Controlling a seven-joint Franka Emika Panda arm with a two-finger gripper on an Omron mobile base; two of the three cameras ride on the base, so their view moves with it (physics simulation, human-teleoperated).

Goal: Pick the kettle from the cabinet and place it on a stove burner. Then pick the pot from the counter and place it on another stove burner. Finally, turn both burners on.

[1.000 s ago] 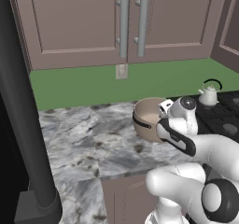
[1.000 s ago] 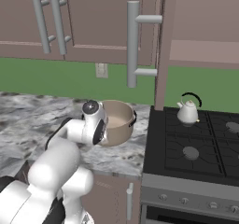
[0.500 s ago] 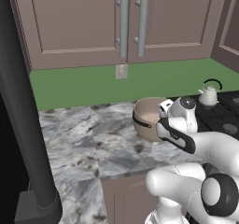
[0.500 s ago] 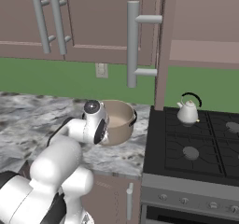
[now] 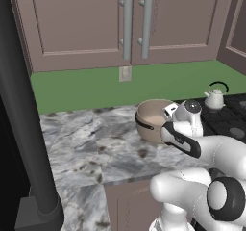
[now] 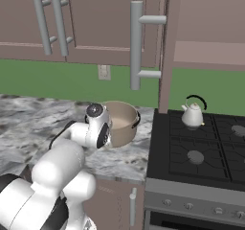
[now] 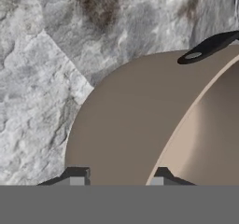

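Note:
The tan pot [image 5: 153, 121] [image 6: 122, 122] stands on the marbled counter [image 5: 81, 143] beside the cooktop. My gripper [image 7: 116, 178] reaches down over its near rim. One fingertip [image 7: 77, 177] lies outside the wall [image 7: 126, 120] and the other inside, shut on it. A dark loop handle [image 7: 210, 45] shows at the pot's far side. In the right base view my hand [image 6: 98, 126] covers the pot's left edge. The small white kettle [image 5: 215, 97] [image 6: 193, 115] sits on the rear-left burner. The front-left burner cap [image 6: 195, 155] is bare.
The wall cabinet [image 6: 210, 51] above the stove stands open, its door [image 6: 136, 42] swung out edge-on over the pot. Closed cabinet doors [image 5: 96, 23] hang over the counter. A dark pillar [image 5: 24, 109] rises at the left. Stove knobs [image 6: 191, 206] line the front.
The jaws have drawn in from wide open onto the pot's wall. The arm and the pot have hardly moved.

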